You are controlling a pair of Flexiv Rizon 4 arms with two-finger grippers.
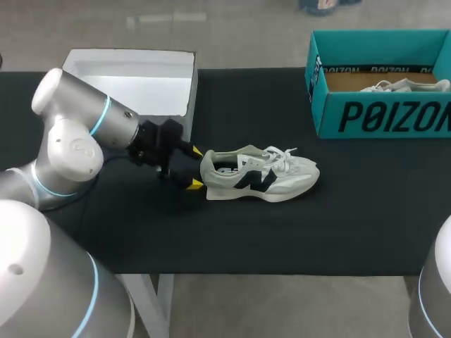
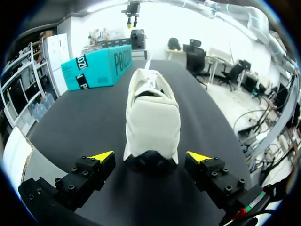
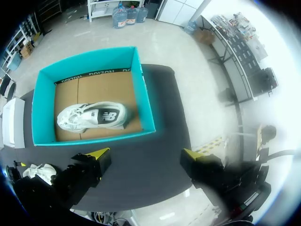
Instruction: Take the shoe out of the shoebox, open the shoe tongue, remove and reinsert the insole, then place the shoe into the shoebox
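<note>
Left gripper (image 2: 149, 160) is held low at the heel of the shoe (image 2: 151, 117), jaws apart, a yellow tip at each side, no contact seen — likely lined up for a heel pinch. Shoe is laid sole-down on the black table (image 1: 352, 225), outside the box; soft pale upper, dark logo, white laces. Farther off — teal cardboard shoebox (image 1: 380, 116), second shoe (image 3: 91, 117) inside; right gripper (image 3: 143, 157) is held off to the side of it, jaws apart, empty.

Bright, even light from above; shoe (image 1: 259, 174) casts faint shadow on the black table (image 1: 282, 232); white box (image 1: 134, 77) glares upper left.
</note>
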